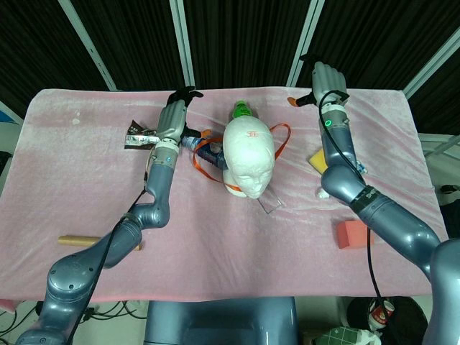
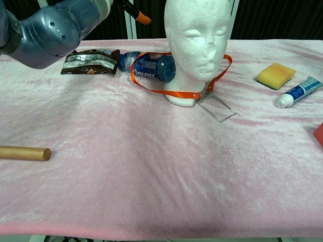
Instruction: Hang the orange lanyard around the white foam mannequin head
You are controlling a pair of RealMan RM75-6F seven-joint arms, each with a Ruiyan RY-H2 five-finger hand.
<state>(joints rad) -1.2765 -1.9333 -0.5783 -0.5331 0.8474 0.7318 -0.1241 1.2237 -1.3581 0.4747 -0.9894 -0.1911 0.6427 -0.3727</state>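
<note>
The white foam mannequin head (image 1: pixel 248 154) (image 2: pixel 197 35) stands upright at mid-table. The orange lanyard (image 1: pixel 281 135) (image 2: pixel 151 91) lies slack in a loop around its neck, draped over a bottle on one side and resting on the cloth. Its clear badge holder (image 2: pixel 216 108) (image 1: pixel 267 203) lies flat in front of the base. My left hand (image 1: pixel 175 111) hovers just left of the head above the bottle, fingers apart, holding nothing. My right hand (image 1: pixel 325 79) is raised at the back right, clear of the strap, fingers spread and empty.
A blue water bottle (image 2: pixel 149 65) lies left of the head, with a dark snack packet (image 2: pixel 91 60) to its left. A wooden dowel (image 2: pixel 25 153) sits front left. Right of the head are a yellow sponge (image 2: pixel 276 74), a toothpaste tube (image 2: pixel 300 92) and a red block (image 1: pixel 352 233).
</note>
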